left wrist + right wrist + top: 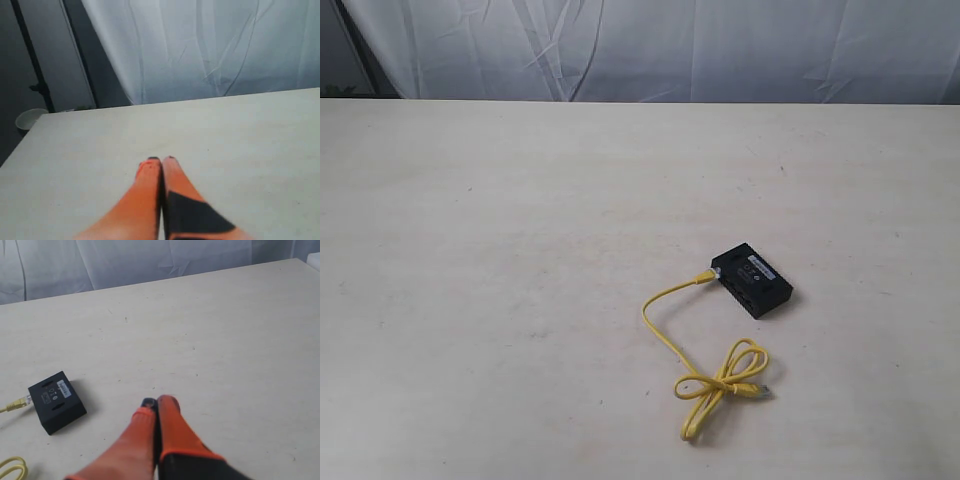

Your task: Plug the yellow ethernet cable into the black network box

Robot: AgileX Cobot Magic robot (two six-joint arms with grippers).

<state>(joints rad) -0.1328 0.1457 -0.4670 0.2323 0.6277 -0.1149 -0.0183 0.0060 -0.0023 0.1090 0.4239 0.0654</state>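
Observation:
The black network box [752,279] lies flat on the table, right of centre, its pale label strip up. The yellow ethernet cable [665,335] has one plug [704,276] sitting at the box's left end, seemingly in a port. It curves down to a tied loop [720,385], with the other plug [756,390] lying free. In the right wrist view the box [56,401] and plug [19,403] show beside my right gripper [158,402], which is shut and empty. My left gripper [161,160] is shut over bare table. Neither gripper appears in the exterior view.
A pale wooden table [480,250] spreads wide around the box. A white wrinkled curtain [650,45] hangs behind its far edge. In the left wrist view a dark stand pole [35,65] and a pale round bin [29,119] sit beyond the table's corner.

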